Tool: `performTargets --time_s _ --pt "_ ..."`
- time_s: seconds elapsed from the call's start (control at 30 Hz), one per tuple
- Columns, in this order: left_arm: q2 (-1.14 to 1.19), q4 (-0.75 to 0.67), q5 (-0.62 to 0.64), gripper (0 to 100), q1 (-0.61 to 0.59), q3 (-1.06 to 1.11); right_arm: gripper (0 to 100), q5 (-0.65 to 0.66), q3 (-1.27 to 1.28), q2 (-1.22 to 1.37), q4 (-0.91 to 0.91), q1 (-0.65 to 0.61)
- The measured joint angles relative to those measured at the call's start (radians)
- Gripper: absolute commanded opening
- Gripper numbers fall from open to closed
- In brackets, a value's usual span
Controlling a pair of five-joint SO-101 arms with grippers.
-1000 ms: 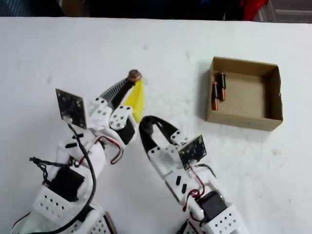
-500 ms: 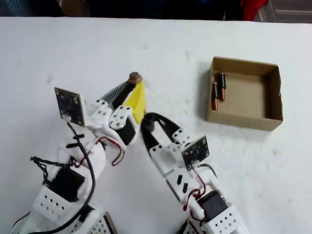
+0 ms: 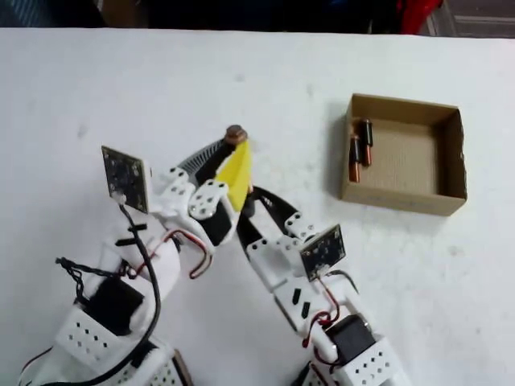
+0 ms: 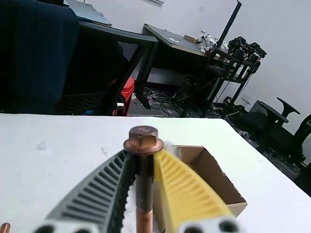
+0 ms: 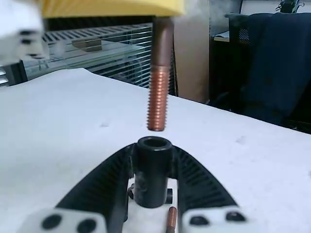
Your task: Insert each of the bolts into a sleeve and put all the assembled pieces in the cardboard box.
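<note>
My left gripper (image 3: 229,151), with one grey and one yellow finger, is shut on a copper bolt (image 3: 234,134) held upright, head up. In the left wrist view the bolt (image 4: 144,145) stands between the ribbed fingers (image 4: 182,189). My right gripper (image 3: 248,203), with black fingers, sits right beside and below it. It is shut on a black sleeve (image 5: 153,162) standing upright with its bore facing up. The bolt's threaded tip (image 5: 157,104) hangs a little above the sleeve's opening, apart from it. The cardboard box (image 3: 402,103) at the right holds two assembled pieces (image 3: 360,149).
A loose copper bolt (image 5: 171,221) lies on the table under the right gripper. Another bolt end (image 4: 4,228) lies at the edge of the left wrist view. The box (image 4: 206,167) stands beyond the left gripper. White table spreads to the left and far side.
My left gripper has carried the bolt to the right and nearer, bringing it over the sleeve. The right gripper shifted slightly toward it.
</note>
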Motion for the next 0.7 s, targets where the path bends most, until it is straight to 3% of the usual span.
performTargets --time_s 0.7 --pt "-0.002 0.0 -0.002 2 0.0 0.052 1.7 0.0 0.0 0.002 0.0 0.0"
